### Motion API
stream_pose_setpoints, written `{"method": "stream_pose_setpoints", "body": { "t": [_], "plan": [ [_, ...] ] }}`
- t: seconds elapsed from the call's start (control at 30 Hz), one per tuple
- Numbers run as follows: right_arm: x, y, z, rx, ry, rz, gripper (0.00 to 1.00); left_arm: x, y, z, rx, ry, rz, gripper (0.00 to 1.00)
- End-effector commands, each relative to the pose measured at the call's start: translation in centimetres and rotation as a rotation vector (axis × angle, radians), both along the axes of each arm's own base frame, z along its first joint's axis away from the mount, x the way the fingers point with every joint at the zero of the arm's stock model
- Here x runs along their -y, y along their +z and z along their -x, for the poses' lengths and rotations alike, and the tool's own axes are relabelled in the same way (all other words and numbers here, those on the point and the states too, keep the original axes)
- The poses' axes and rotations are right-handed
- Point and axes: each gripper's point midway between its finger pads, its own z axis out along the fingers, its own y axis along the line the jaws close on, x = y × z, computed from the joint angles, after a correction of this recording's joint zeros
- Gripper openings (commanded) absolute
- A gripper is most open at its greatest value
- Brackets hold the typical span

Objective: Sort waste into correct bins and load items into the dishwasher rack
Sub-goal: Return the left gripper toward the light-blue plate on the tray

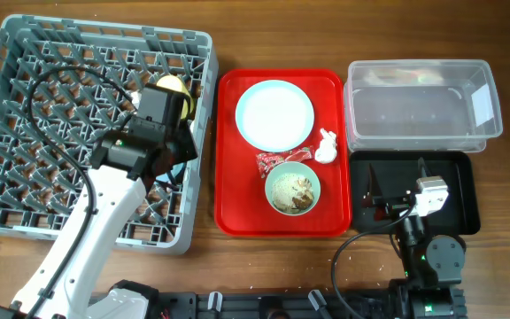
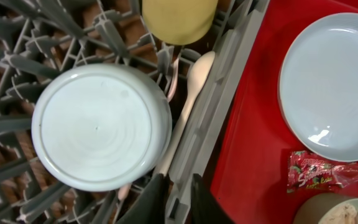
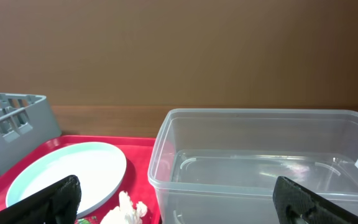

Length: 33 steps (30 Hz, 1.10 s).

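Just beyond left gripper (image 2: 178, 200): spoon (image 2: 196, 78)

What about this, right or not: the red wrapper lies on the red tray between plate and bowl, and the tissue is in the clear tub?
One slip: the overhead view shows the tissue on the red tray too, not in the clear tub. The red wrapper does lie between plate and bowl.

Pale bowl (image 2: 101, 127) in rack (image 2: 224, 81), plate (image 2: 331, 78) on tray (image 2: 253, 130)
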Motion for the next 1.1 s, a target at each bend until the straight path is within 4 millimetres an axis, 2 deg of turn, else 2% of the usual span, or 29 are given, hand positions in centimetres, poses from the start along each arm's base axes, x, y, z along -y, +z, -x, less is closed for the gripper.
{"method": "stream_pose_setpoints", "body": {
  "t": [0.0, 0.03, 0.17, 0.27, 0.37, 0.4, 0.43, 0.47, 0.67, 0.8, 0.9, 1.07],
  "plan": [
    [-0.1, 0.2, 0.0, 0.009, 0.010, -0.012, 1.00, 4.2, 0.1, 0.9, -0.061, -0.104, 0.192, 0.13],
    [-0.1, 0.2, 0.0, 0.009, 0.010, -0.012, 1.00, 4.4, -0.2, 1.1, -0.075, -0.112, 0.182, 0.25],
    [-0.1, 0.2, 0.0, 0.009, 0.010, -0.012, 1.00, 3.5, -3.3, 1.2, -0.146, -0.091, 0.069, 0.37],
    [-0.1, 0.2, 0.0, 0.009, 0.010, -0.012, 1.00, 2.8, -6.4, 1.7, -0.236, -0.077, 0.014, 0.40],
    [-0.1, 0.2, 0.0, 0.009, 0.010, -0.012, 1.00, 2.2, -8.1, 1.8, -0.285, -0.068, -0.032, 0.40],
    [-0.1, 0.2, 0.0, 0.009, 0.010, -0.012, 1.00, 2.2, -8.4, 1.8, -0.293, -0.067, -0.035, 0.38],
    [-0.1, 0.2, 0.0, 0.009, 0.010, -0.012, 1.00, 2.3, -8.6, 1.8, -0.298, -0.067, -0.036, 0.27],
    [-0.1, 0.2, 0.0, 0.009, 0.010, -0.012, 1.00, 2.3, -8.6, 1.5, -0.290, -0.067, -0.034, 0.20],
    [-0.1, 0.2, 0.0, 0.009, 0.010, -0.012, 1.00, 4.4, -8.0, -0.8, -0.194, -0.090, 0.059, 0.21],
    [-0.1, 0.2, 0.0, 0.009, 0.010, -0.012, 1.00, 4.3, -8.2, -0.6, -0.200, -0.090, 0.058, 0.22],
    [-0.1, 0.2, 0.0, 0.009, 0.010, -0.012, 1.00, 5.4, -8.5, 0.1, -0.233, -0.114, 0.118, 0.21],
    [-0.1, 0.2, 0.0, 0.009, 0.010, -0.012, 1.00, 7.1, -8.4, 0.6, -0.228, -0.170, 0.120, 0.21]
  ]
}}
